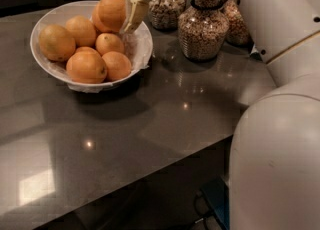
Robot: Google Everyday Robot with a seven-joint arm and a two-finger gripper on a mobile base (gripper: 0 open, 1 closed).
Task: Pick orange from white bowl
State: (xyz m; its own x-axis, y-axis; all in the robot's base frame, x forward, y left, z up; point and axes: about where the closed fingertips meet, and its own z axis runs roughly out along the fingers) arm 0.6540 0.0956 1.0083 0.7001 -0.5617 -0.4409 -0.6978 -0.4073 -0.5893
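The white bowl (50,69) stands at the back left of the dark table, with a crinkled white liner at its rim and several oranges and a paler yellowish fruit (56,42) in it. My gripper (119,10) is over the bowl's far right side, shut on the orange (111,12). The orange is held between the pale fingers (134,14), lifted a little above the rest of the pile. The arm reaches in from the upper right.
Three glass jars of grains and nuts (203,24) stand right of the bowl at the back. My large white arm and body (280,124) fill the right side. The dark table surface (150,124) runs to a front edge at lower centre.
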